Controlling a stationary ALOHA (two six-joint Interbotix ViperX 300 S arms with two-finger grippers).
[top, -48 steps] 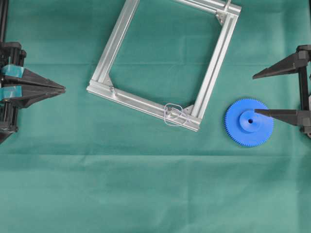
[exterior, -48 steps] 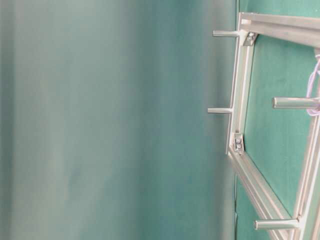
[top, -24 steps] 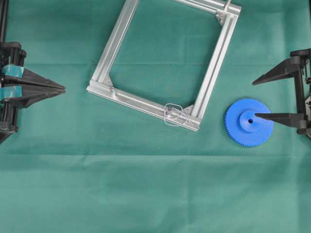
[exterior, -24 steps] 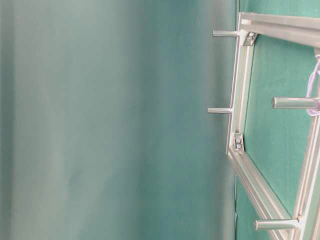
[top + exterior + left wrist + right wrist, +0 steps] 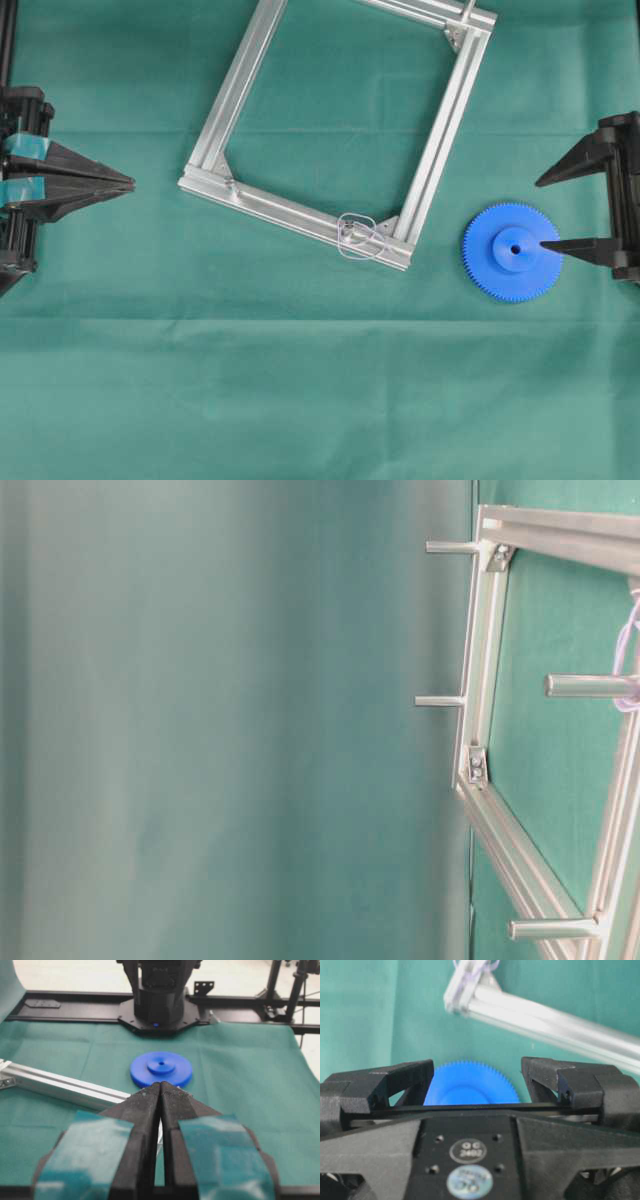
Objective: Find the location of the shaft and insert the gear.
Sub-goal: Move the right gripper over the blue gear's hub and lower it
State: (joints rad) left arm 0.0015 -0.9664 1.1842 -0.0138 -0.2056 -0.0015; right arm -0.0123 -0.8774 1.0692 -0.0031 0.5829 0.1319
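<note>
Currently my right gripper [image 5: 552, 212] stands spread wide, holding nothing; the gear [image 5: 512, 251] lies flat on the green cloth [image 5: 300, 390] just under the tip of my lower finger [image 5: 575, 249]. Beyond it, the shaft [image 5: 352, 235] sits at the aluminium frame's [image 5: 440, 140] near corner. My left gripper [image 5: 160, 1091] is pressed together, well apart.

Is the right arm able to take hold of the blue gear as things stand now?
Probably yes. The right gripper is wide open right beside the gear, one finger already over its rim, and nothing lies between them; the frame sits apart.
</note>
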